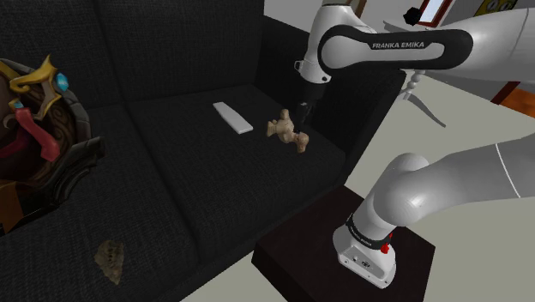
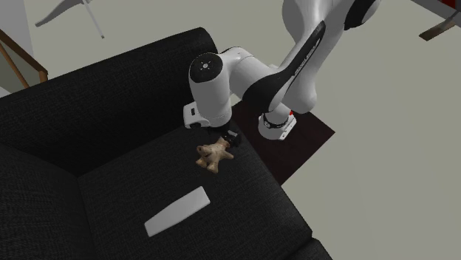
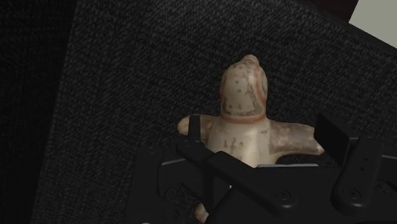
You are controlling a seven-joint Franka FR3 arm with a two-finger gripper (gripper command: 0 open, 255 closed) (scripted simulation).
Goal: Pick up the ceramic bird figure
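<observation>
- The tan bird figure [image 1: 287, 131] lies on the black sofa's [image 1: 171, 180] seat cushion, near the armrest end.
- The gripper [image 3: 264, 137] sits low over it, fingers spread wide astride its body.
- A flat white slab [image 1: 232, 117] lies nearby on that cushion.

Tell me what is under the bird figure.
The black sofa seat lies under the bird figure. In the wrist view the claw covers its lower part, so the contact there is hidden.
</observation>
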